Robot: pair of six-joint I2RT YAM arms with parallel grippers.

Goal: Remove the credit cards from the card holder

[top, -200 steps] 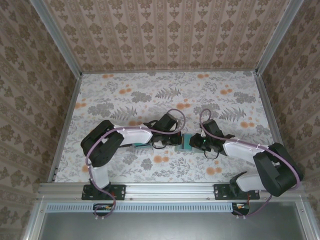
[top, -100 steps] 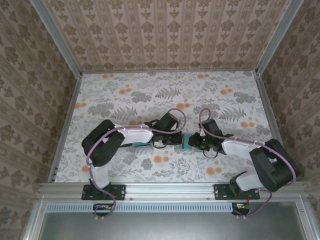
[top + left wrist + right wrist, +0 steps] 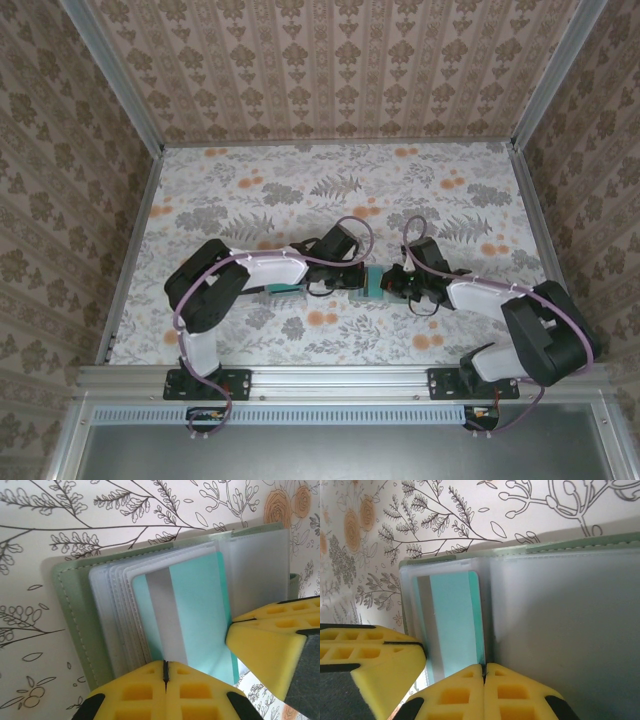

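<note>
Near the middle of the flower-printed tabletop (image 3: 300, 190), a little closer to its near edge than to its far one, lies the small sage-green bifold card holder (image 3: 75, 620). It is spread open and flat, with its stitched cover facing down. A stack of frosted clear plastic sleeves (image 3: 260, 565) fans out from its fold. One thin teal-green credit card (image 3: 200, 615) with a grey stripe along its length sits among those sleeves, with a rounded corner and most of its face showing. Whether more cards lie behind it cannot be told.

The left gripper (image 3: 165, 672), with yellow ribbed pads, meets the holder from the left. Its two pads are pressed tight together with only a hairline seam between them, and their tips sit at the card's lower edge. Whether the card or a sleeve is nipped in that seam cannot be told. The right gripper (image 3: 484, 672), with the same yellow pads, comes from the right and is likewise fully closed. Its tips sit where the teal card borders the broad frosted sleeve beside it, and what it grips, if anything, is unclear. The two grippers stand just beside each other over the holder.

Under the left forearm a teal strip (image 3: 284, 291) shows on the tabletop, too hidden to identify. Patterned wallpaper walls (image 3: 330, 60) enclose the tabletop's far, left and right edges.
</note>
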